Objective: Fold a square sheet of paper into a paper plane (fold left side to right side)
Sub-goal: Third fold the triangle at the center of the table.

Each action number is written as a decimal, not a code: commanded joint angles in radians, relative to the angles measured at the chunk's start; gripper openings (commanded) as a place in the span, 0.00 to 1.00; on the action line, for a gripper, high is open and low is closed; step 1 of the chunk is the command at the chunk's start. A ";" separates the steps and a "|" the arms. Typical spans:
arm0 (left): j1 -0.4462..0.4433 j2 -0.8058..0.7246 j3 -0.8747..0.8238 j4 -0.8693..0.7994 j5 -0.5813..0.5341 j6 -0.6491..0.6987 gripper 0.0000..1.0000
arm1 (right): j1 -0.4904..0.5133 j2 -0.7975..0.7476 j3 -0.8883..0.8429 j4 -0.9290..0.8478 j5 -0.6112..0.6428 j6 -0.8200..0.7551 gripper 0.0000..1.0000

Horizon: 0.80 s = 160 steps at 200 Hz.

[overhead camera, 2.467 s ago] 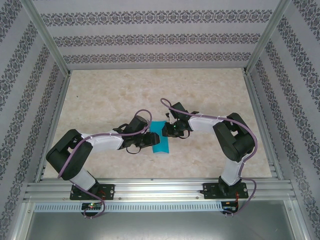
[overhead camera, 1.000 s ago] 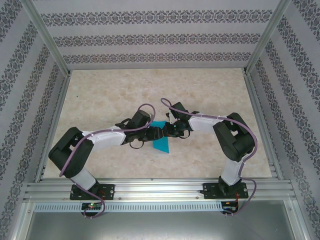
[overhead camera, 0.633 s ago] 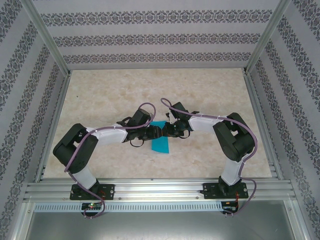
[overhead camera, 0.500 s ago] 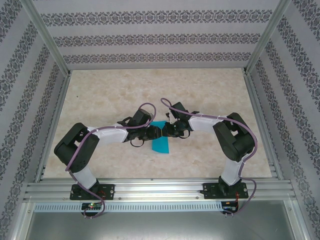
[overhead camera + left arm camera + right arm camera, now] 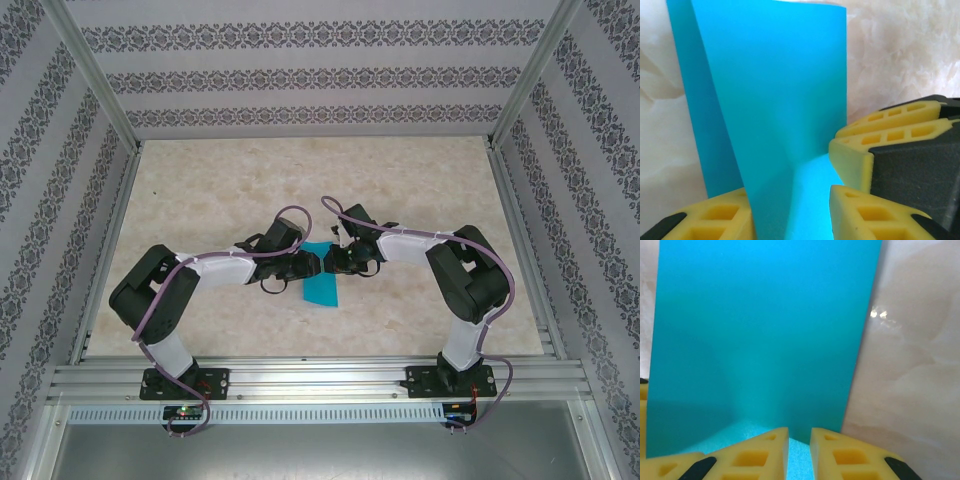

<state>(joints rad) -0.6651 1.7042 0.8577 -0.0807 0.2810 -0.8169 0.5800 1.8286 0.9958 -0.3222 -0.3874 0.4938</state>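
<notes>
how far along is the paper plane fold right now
Early. Done: the square sheet of paper lies on the table, with no dart shape visible. In hand: one layer stands lifted between the spread fingers of the left gripper; the right gripper, fingers close together, sits at the sheet's edge. Left: lay that layer over, press the crease, then every later fold.

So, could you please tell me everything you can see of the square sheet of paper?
The square sheet of paper is thin, plain, bright teal-blue, lying on the marbled table. It is partly folded: one flap rises off a flat layer along a straight slanting crease. Its near part runs between the left gripper's fingers; the right gripper's nearly closed fingers appear to pinch an edge.
</notes>
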 commanded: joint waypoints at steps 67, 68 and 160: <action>0.037 0.034 0.024 -0.007 -0.002 -0.001 0.32 | -0.009 0.029 0.002 -0.020 0.021 -0.032 0.21; 0.038 0.035 0.025 -0.007 -0.002 -0.001 0.31 | -0.009 0.029 0.003 -0.020 0.021 -0.032 0.21; 0.038 0.022 0.001 0.017 -0.004 -0.040 0.08 | -0.012 -0.112 -0.024 0.003 0.079 -0.080 0.36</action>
<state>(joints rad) -0.6350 1.7355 0.8581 -0.0830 0.2787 -0.8318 0.5797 1.8030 0.9920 -0.3202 -0.3767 0.4538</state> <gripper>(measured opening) 0.085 0.323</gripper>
